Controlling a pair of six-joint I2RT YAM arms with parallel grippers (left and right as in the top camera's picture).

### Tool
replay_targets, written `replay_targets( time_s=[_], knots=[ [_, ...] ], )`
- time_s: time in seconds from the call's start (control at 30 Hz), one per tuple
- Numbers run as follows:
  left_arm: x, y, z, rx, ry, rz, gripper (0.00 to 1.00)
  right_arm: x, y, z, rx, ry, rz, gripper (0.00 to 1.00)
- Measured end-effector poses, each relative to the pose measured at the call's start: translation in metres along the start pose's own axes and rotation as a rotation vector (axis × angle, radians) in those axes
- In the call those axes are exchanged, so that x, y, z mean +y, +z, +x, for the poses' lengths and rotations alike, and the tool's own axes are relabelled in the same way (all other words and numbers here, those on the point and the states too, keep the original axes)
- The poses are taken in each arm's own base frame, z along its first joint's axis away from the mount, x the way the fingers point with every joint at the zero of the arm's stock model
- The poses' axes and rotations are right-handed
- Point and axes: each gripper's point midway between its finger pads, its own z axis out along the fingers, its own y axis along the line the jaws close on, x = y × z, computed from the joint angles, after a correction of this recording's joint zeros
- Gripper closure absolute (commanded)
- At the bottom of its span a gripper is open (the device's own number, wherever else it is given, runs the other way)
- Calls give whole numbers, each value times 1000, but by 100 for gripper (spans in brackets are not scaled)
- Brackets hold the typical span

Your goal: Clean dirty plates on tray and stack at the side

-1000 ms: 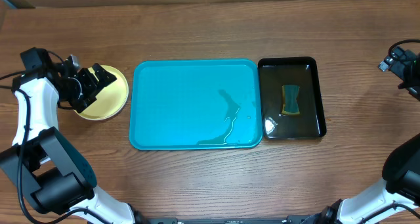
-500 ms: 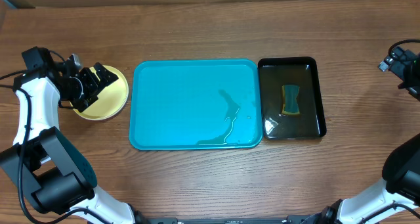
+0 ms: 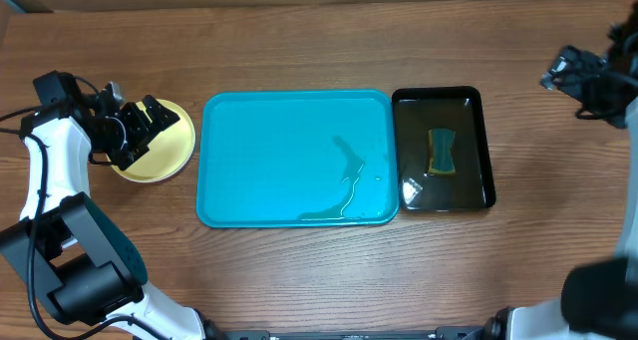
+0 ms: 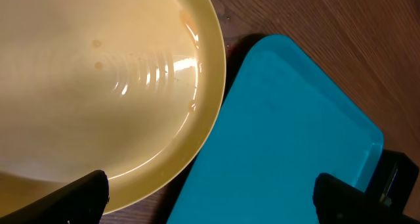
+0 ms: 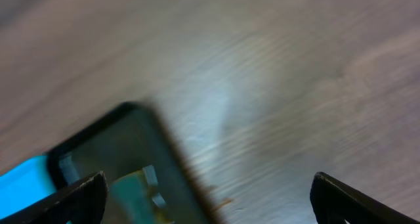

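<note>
The tray [image 3: 269,161] holds no plates; yellow plate [image 3: 177,146] sits beside it toward the table's left edge; left hand [image 3: 143,129] and right hand [image 3: 560,76] open, empty; seemingly finished.

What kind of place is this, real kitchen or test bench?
Probably a robot test bench staged for dishwashing, not a kitchen: a bare wooden table, a wet turquoise tray, and a black tray of water holding a sponge. No sink in view.
</note>
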Motion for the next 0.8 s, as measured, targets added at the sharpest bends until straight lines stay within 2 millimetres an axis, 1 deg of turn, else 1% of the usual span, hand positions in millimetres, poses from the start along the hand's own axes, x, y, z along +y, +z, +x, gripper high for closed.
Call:
replay_targets(
  time_s=[0.03, 0.13, 0.23, 0.27, 0.33, 0.4, 0.47, 0.5, 0.57, 0.63, 0.7, 0.8],
  knots=[
    [0, 0, 0, 0, 0, 0, 0, 16, -15, 2, -32, -34, -28, 0],
    [0, 0, 0, 0, 0, 0, 0, 50, -48, 10, -93, -112, -98, 0],
    [0, 0, 0, 0, 0, 0, 0, 87, -84, 27, -150, -205, -187, 0],
    [0, 0, 0, 0, 0, 0, 0, 101, -99, 35, -170, -240, -225, 0],
    [0, 0, 0, -1, 0, 0, 0, 122, -124, 50, -204, -301, -291, 0],
    [0, 0, 0, 0, 0, 0, 0, 140, -153, 69, -240, -363, -369, 0],
    [0, 0, 0, 0, 0, 0, 0, 152, -181, 86, -273, -416, -443, 0],
    [0, 0, 0, 0, 0, 0, 0, 156, -198, 96, -296, -442, -488, 0],
    [0, 0, 0, 0, 0, 0, 0, 158, -222, 108, -329, -471, -549, 0],
    [0, 0, 0, 0, 1, 0, 0, 151, -250, 119, -377, -487, -610, 0],
    [0, 0, 0, 0, 0, 0, 0, 140, -263, 126, -409, -483, -635, 0],
    [0, 0, 0, 0, 0, 2, 0, 122, -274, 138, -455, -474, -670, 0]
  ],
)
